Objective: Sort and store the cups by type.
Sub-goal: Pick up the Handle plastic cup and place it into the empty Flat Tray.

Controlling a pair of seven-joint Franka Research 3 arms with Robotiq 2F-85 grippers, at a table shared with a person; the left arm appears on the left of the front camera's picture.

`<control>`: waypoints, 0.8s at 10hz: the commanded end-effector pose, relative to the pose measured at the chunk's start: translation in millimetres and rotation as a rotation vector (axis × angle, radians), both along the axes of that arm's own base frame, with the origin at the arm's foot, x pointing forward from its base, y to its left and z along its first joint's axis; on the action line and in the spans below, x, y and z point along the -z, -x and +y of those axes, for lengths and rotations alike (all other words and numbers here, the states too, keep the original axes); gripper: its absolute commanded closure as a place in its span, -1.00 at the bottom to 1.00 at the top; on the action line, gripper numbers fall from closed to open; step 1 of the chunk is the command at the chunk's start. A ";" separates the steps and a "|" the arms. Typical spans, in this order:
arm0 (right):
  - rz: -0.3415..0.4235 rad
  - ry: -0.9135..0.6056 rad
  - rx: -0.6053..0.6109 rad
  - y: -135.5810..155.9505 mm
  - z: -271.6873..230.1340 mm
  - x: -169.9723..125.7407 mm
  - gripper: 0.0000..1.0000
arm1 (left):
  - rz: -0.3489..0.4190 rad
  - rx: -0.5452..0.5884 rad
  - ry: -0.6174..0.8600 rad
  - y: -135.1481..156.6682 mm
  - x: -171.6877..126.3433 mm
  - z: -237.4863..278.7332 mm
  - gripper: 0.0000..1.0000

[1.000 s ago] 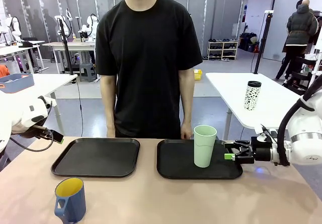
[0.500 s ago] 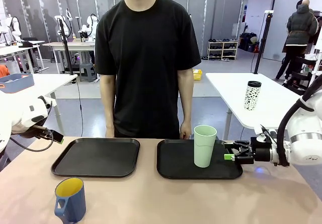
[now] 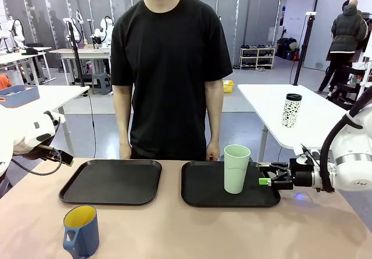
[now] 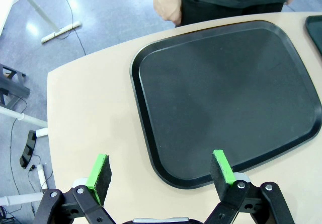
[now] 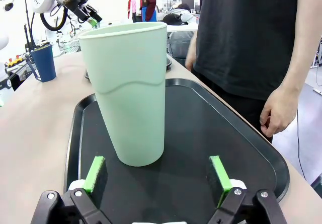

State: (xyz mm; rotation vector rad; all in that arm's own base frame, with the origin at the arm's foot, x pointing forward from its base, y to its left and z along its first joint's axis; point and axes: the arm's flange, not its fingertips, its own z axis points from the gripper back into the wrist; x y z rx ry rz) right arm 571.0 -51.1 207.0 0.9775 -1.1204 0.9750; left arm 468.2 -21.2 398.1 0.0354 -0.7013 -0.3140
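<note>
**Q.** The right gripper (image 5: 157,172): what state?
**A.** Released. Its green pads are spread wide with nothing between them. The mint tumbler (image 5: 128,93) stands upright just beyond the tips, apart from both pads. From where I stand, the gripper lies level over the right edge of the right tray (image 3: 203,188), and the tumbler is on that tray's right half.

**Q.** And the step, as you read it?
**A.** Probably a clearing move, since the tumbler looks placed. Done well, the gripper backs straight out along its own finger line, over the tray's right edge, with no sideways swing. A tall, handleless cup would likely tip at a glancing pad. A person's hand (image 5: 276,110) hangs by the tray's far edge, so that side is best avoided.

**Q.** The left gripper (image 4: 161,171)?
**A.** Also spread and empty, held above the table (image 4: 85,118) beside the left edge of the left tray (image 4: 226,93), which is bare.

**Q.** What remains?
**A.** The blue mug (image 3: 81,231) stands upright near the table's near-left corner, on neither tray. I judge it belongs on the left tray. The gripper should come from above, close across one wall clear of the handle, carry the mug level and set it well inside the rim.
</note>
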 end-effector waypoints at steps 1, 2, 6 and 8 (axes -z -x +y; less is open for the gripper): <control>-0.003 -0.005 0.001 -1.7 1.0 -0.1 -1.00 | -0.003 -0.003 0.000 -0.8 -1.4 -1.3 -1.00; 0.000 0.000 0.000 0.0 0.0 0.0 -1.00 | -0.003 -0.003 0.000 -0.8 -1.4 -1.3 -1.00; -0.045 0.410 0.128 45.8 -13.9 -96.2 -1.00 | -0.003 -0.003 0.000 -0.8 -1.4 -1.3 -1.00; -0.052 0.641 0.168 68.9 -15.9 -130.1 -1.00 | -0.003 -0.003 0.000 -0.8 -1.4 -1.3 -1.00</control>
